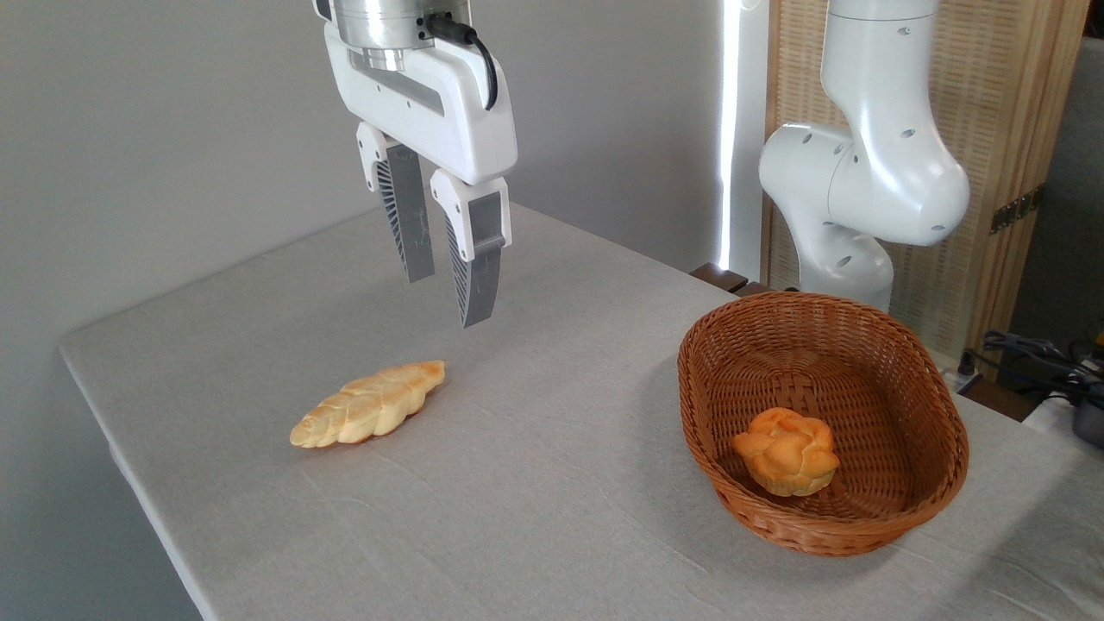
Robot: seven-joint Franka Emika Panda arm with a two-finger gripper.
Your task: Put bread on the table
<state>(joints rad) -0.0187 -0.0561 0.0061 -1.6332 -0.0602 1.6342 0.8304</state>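
The bread (786, 451), a small round orange-golden bun with a knotted top, lies inside the brown wicker basket (936, 423) on the right of the table (552, 509), which has a light grey cloth surface. My gripper (448, 297) hangs high above the table's left-middle, far to the left of the bun. Its two grey ribbed fingers (474, 267) are parted with nothing between them, so it is open and empty.
A long pale braided loaf (369, 404) lies on the cloth below and left of the gripper. The arm's white base (862, 172) rises behind the basket at the back right. Cables (1035, 354) sit at the far right edge.
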